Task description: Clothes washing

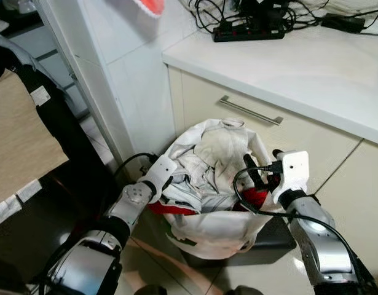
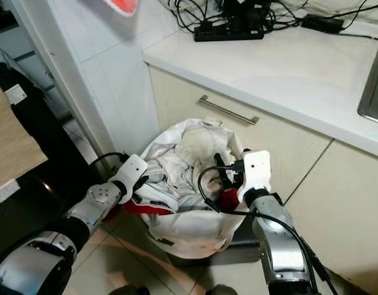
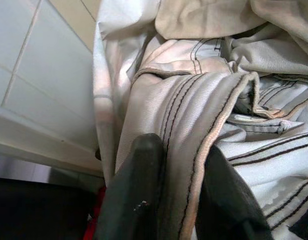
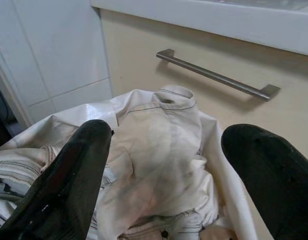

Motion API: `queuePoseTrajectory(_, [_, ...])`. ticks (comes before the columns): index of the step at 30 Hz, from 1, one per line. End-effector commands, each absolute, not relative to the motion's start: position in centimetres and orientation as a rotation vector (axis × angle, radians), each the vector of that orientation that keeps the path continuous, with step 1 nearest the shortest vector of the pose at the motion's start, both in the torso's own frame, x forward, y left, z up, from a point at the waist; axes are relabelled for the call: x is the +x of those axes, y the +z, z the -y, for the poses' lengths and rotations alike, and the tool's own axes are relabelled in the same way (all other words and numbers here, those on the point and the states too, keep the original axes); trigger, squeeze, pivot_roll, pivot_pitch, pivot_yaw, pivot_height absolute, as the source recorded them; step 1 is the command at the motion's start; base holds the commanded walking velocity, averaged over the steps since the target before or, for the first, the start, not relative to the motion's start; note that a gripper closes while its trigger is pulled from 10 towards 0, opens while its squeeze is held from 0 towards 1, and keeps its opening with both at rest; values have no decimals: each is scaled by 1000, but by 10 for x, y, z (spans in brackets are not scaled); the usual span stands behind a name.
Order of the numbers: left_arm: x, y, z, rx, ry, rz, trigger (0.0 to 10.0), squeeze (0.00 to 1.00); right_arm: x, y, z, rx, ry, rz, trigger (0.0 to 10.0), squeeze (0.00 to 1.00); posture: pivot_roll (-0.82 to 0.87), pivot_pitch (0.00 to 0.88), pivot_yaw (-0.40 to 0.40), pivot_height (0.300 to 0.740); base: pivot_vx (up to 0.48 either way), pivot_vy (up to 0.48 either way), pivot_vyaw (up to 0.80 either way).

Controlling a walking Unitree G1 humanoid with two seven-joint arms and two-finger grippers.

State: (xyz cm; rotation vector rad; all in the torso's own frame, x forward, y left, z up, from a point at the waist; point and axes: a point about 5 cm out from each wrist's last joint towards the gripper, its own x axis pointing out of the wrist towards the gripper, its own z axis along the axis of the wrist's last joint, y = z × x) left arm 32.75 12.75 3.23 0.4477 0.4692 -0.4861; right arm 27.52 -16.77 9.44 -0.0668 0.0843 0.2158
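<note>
Currently a heap of pale, dark-stitched clothes [image 1: 213, 166] sits in a white-rimmed laundry bag [image 1: 176, 209] on the floor, directly below the cream drawer front with its metal handle [image 1: 250, 110]. Left gripper [image 3: 174, 200] is at the bag's side nearest the tiled wall [image 1: 133, 80]; its fingers [image 3: 133, 195] are pinched on a seamed fold of the clothes. Right gripper [image 4: 164, 165] hovers over the bag's opposite side, fingers [image 4: 78, 165] spread wide with a collared garment between them, untouched. Above the bag, the white worktop [image 1: 299, 61] carries a black power strip [image 1: 247, 32] with tangled cables.
</note>
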Motion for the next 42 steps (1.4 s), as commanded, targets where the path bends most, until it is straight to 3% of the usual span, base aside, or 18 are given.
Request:
queuePoseTrajectory(1, [326,31,-126,436,-497,-468,0,0,283,97,164,-56,218,-66,10000,0,-218,0,60,740,0,0,0])
queuePoseTrajectory(6, [327,33,-127,345,-471,-467,0,0,288,99,159,-47,237,-58,10000,0,-204,0,44,740,0,0,0])
queuePoseTrajectory(11, [342,53,-124,67,-410,-423,0,0,296,100,158,-49,249,-48,10000,0,-178,0,29,740,0,0,0])
queuePoseTrajectory(15, [352,74,-121,-17,-410,-346,0,0,301,101,159,-37,238,-45,10000,0,-162,0,16,740,0,0,0])
queuePoseTrajectory(20, [370,146,-118,-121,-456,-87,0,0,310,104,156,-34,247,-27,10000,0,-138,0,14,740,0,0,0])
queuePoseTrajectory(28, [371,234,-115,-149,-555,155,0,0,317,102,149,-17,252,-17,10000,0,-113,0,29,740,0,0,0])
queuePoseTrajectory(34, [366,265,-120,-156,-566,209,0,0,320,102,147,-13,253,-11,10000,0,-110,0,33,740,0,0,0])
queuePoseTrajectory(42, [369,311,-163,-154,-422,317,0,0,324,101,149,-10,251,-4,10000,0,-101,0,28,740,0,0,0])
